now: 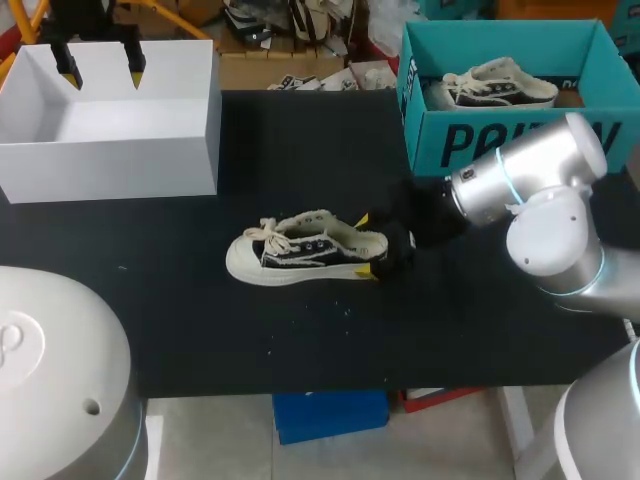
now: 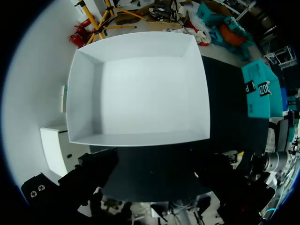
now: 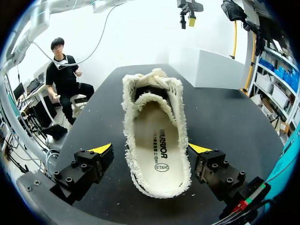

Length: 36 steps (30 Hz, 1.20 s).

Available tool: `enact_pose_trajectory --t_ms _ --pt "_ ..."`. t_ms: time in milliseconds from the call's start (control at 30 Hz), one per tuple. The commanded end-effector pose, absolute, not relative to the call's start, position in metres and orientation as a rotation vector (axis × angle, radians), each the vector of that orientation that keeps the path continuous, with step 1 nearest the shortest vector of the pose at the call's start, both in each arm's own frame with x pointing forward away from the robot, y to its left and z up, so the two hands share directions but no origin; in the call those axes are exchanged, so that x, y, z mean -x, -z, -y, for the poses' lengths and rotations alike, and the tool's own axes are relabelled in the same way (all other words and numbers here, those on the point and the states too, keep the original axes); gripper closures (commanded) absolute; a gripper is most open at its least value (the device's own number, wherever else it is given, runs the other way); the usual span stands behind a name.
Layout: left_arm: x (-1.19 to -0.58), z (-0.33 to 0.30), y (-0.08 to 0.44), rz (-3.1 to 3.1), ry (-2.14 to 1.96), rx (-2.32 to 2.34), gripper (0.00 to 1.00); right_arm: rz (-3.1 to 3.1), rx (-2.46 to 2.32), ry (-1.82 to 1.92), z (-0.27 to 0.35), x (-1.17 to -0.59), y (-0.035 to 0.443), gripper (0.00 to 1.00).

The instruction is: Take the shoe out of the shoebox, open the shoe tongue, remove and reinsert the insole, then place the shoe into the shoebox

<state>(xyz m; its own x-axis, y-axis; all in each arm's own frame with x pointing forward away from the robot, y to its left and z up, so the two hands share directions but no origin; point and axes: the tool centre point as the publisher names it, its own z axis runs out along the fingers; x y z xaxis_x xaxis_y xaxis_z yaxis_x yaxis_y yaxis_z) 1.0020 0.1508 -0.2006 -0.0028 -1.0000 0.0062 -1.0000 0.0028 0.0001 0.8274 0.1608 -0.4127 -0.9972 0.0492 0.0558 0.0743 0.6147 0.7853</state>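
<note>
On the black tabletop [image 1: 300, 340], the cream-and-black canvas shoe [image 1: 300, 250] lies unboxed at centre, insole [image 3: 157, 140] apparently seated, heel at 3 o'clock between the spread, empty fingers of the right gripper [image 3: 150, 149], while the left gripper [image 1: 101, 72] hangs open and empty over the white open-topped box [image 1: 110, 160] at 10 o'clock, so reboxing likely remains.

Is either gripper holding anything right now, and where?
Nothing held. The right gripper straddles the heel of the shoe, open, not clamping; the left gripper hangs open above the white box.

The black and cream shoe [image 1: 305, 252] stands upright on the black table [image 1: 200, 330], well apart from the open, empty white shoebox [image 1: 110, 168], and its cream insole [image 3: 159, 140] seems to lie flat inside.
</note>
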Motion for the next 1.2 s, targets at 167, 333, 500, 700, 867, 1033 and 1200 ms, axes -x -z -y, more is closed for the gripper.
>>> enact_pose_trajectory --t_ms 167,333,500,700,867,1033,1200 --pt "-1.002 -0.150 0.200 2.220 -0.001 -2.218 0.00 2.789 0.111 1.378 -0.164 -0.830 0.425 0.00" --pt "-1.002 -0.150 0.200 2.220 -0.001 -2.218 0.00 2.805 0.102 1.366 -0.163 -0.830 0.414 0.00" --pt "-1.002 -0.150 0.200 2.220 -0.001 -2.218 0.00 2.831 0.094 1.345 -0.161 -0.828 0.403 0.00" --pt "-1.002 -0.150 0.200 2.220 -0.001 -2.218 0.00 2.857 0.087 1.323 -0.159 -0.828 0.393 0.00" --pt "-1.002 -0.150 0.200 2.220 -0.001 -2.218 0.00 2.875 0.093 1.314 -0.154 -0.828 0.388 0.00" --pt "-1.002 -0.150 0.200 2.220 -0.001 -2.218 0.00 2.884 0.099 1.308 -0.150 -0.831 0.391 0.00" --pt "-1.002 -0.150 0.200 2.220 -0.001 -2.218 0.00 2.882 0.113 1.324 -0.149 -0.836 0.397 0.00"
